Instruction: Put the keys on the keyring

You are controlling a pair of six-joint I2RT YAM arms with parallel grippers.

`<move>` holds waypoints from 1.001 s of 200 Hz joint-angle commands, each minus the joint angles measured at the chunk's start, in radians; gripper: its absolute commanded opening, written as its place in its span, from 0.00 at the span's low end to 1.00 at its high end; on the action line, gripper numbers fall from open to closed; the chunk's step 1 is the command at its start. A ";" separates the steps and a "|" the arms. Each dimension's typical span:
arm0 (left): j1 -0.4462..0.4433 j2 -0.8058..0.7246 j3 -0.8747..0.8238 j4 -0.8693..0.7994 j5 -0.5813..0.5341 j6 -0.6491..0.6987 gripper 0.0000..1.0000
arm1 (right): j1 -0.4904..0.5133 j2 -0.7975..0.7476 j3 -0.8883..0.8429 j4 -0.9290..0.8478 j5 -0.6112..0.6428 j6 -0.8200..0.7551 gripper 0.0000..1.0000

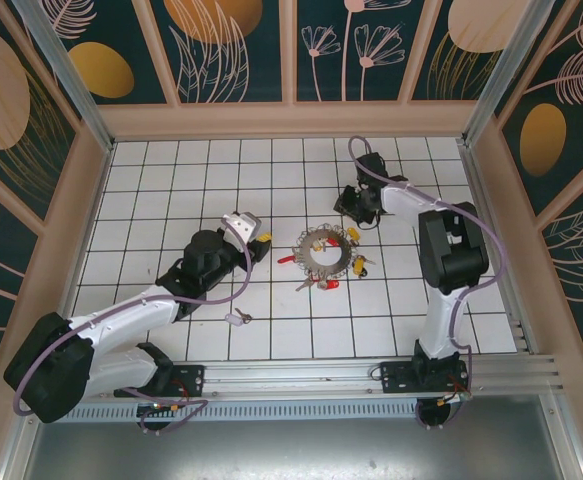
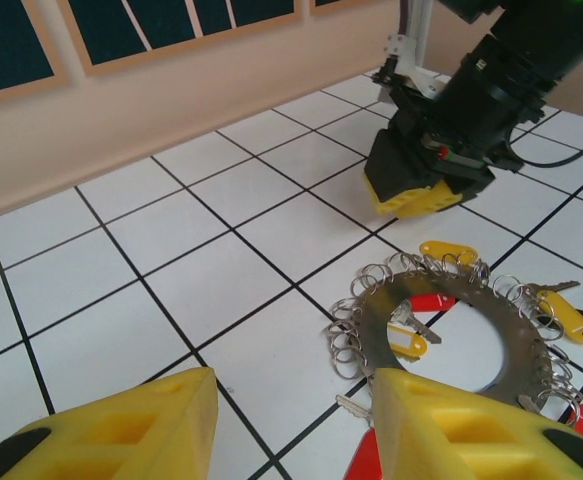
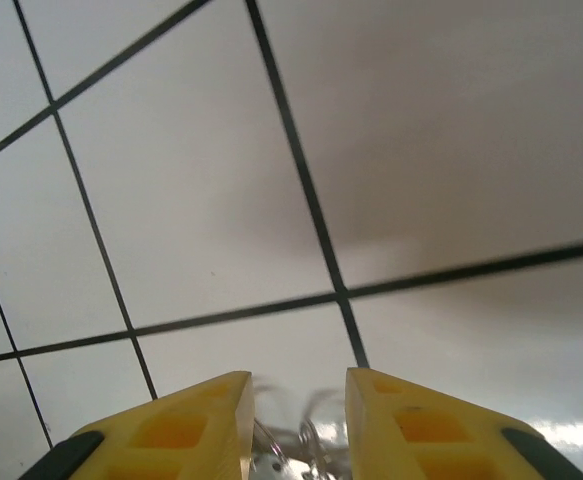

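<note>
Left claw (image 2: 293, 385) is held open, empty, beside the keyring (image 2: 376, 325) lying mid-table. Right claw (image 3: 298, 380) is parted at its far rim. Keys (image 2: 561, 310) are judged light and slippery, best taken by their tags.

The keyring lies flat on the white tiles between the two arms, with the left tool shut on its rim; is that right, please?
Not quite: the left tool is open and holds nothing, as the left wrist view shows. The keyring does lie flat on the tiles between the two arms.
</note>
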 commanded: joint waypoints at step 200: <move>0.040 0.341 0.350 -0.427 0.242 -0.445 0.60 | 0.128 -0.323 -0.329 -0.050 0.164 -0.357 0.51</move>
